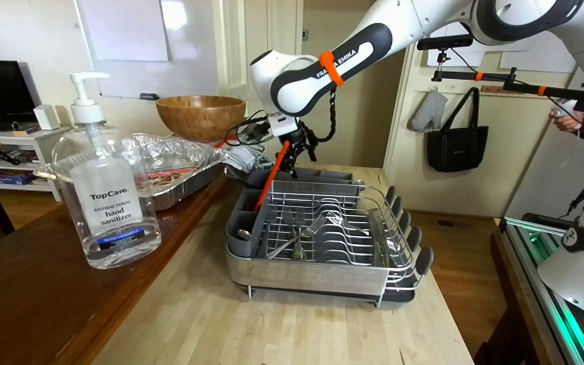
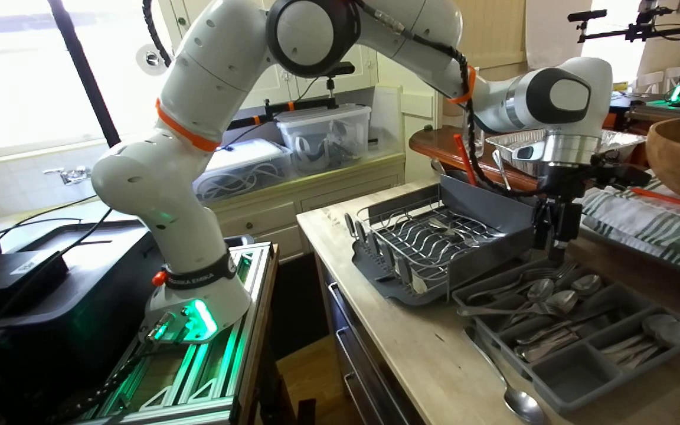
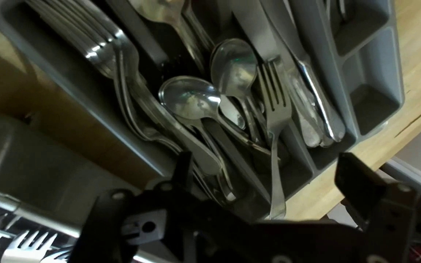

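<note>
My gripper (image 1: 302, 163) points down beyond the dish rack (image 1: 312, 276). In an exterior view, the gripper (image 2: 551, 239) hangs between the dish rack (image 2: 487, 260) and the grey cutlery tray (image 2: 576, 378). In the wrist view its fingers (image 3: 267, 160) are wide apart with nothing gripped. Below them a fork (image 3: 279, 115) lies slanted across the tray, its handle over the front edge; the gripper body hides the handle's end. Around it are spoons (image 3: 190, 96), stacked forks (image 3: 112, 47) and knives (image 3: 318, 98) in compartments. A large spoon (image 2: 522, 404) lies on the counter beside the tray.
The rack holds forks (image 1: 299, 235) and knives (image 1: 377, 235); a red utensil (image 1: 270, 180) stands in its caddy. A sanitizer bottle (image 1: 112, 203), foil tray (image 1: 185, 177), wooden bowl (image 1: 201, 119) and striped towel (image 2: 641, 227) are nearby. A person's hand (image 1: 568, 120) shows at the edge.
</note>
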You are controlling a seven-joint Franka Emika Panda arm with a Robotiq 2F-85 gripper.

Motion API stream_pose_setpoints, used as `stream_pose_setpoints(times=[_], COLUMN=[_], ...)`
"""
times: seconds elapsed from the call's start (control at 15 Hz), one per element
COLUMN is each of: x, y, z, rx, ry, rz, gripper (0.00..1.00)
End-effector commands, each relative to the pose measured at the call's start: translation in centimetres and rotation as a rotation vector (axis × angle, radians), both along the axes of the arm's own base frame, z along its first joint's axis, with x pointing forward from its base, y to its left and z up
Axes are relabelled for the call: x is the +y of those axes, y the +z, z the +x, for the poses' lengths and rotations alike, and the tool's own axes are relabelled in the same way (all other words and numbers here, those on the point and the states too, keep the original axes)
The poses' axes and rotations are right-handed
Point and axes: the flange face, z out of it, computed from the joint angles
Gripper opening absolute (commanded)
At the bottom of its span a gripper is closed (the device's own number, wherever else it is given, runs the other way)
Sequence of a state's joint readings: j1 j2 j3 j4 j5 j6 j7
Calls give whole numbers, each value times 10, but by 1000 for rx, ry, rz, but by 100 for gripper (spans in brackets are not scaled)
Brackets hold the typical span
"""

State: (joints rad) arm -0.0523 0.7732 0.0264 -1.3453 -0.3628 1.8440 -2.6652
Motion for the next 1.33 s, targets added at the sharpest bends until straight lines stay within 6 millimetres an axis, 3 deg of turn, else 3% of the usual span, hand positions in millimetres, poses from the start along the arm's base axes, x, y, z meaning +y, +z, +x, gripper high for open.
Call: stream_pose_setpoints(times=[0.0, 0.2, 0.47, 0.53, 0.73, 1.13, 1.2, 1.27], x=[-39, -76, -92, -93, -96, -85, -128, -141], y=[26, 25, -13, 4, -13, -6, 10, 15], z=[-17, -27, -42, -34, -41, -45, -31, -30], rx=[-2, 9, 26, 26, 45, -145, -153, -156], ry=[-20, 21, -98, -82, -96, -25, -13, -9], rz=[-2, 2, -45, -24, -29, -11, -10, -12], gripper=[100, 100, 100, 100, 100, 100, 100, 100])
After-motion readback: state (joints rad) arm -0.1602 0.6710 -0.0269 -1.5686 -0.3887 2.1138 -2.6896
